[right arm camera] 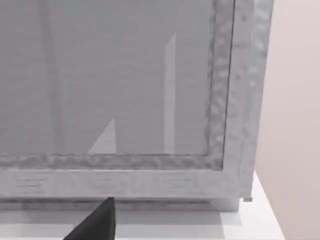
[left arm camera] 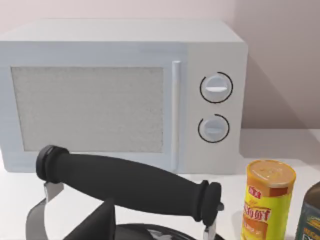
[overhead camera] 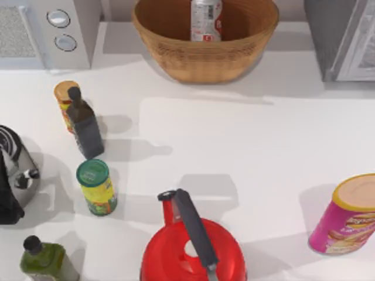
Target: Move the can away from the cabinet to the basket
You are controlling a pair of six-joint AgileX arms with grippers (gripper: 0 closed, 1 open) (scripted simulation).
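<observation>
You see the can (overhead camera: pixel 206 19) upright inside the basket (overhead camera: pixel 176 55) at upper centre; end effector states unclear; a careless retreat could topple it.

White table (overhead camera: pixel 246 146) under soft light, plain pinkish-beige wall (left arm camera: pixel 280 55) behind it.

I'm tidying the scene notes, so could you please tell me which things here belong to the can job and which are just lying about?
Job: can, standing in the basket; cabinet.

Lying about: microwave, red kettle, pink tube, green-lidded canister, yellow canister, dark bottle, green bottle.
</observation>
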